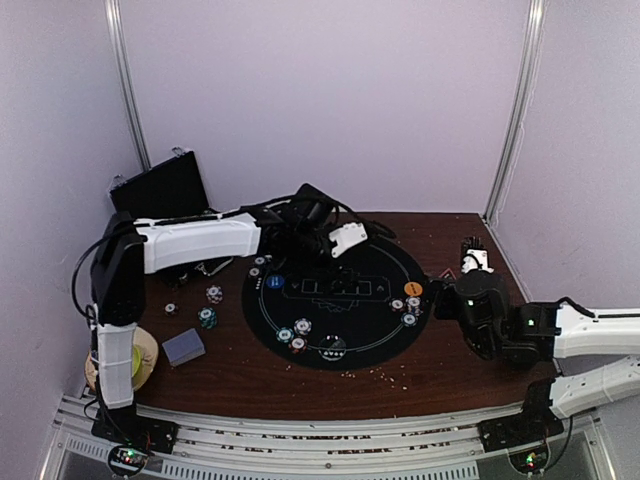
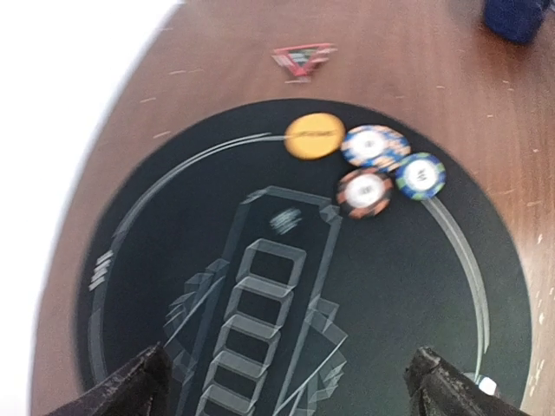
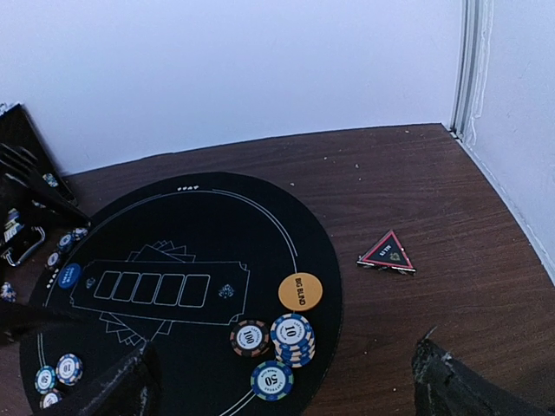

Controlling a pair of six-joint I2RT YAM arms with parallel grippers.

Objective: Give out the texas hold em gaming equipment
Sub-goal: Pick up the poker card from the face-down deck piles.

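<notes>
A black round mat [image 1: 335,345] lies mid-table. On its right edge sit an orange "Big Blind" disc [image 3: 300,291], a stack of blue chips [image 3: 292,334], a black-orange chip [image 3: 250,337] and a blue-green chip [image 3: 271,380]. More chips [image 1: 295,335] lie at the mat's front, a blue disc [image 1: 272,282] at its left. Loose chips [image 1: 213,294] and a grey-blue card deck [image 1: 183,347] rest left of the mat. My left gripper [image 2: 286,390] hangs open over the mat's card outlines, holding nothing. My right gripper [image 3: 282,386] is open above the right-hand chips.
A black hinged case [image 1: 165,185] stands at the back left. A red-edged triangular token [image 3: 387,251] lies on the wood right of the mat. A dark blue mug [image 2: 520,17] shows at the far right of the left wrist view. A tan object [image 1: 145,352] sits front left.
</notes>
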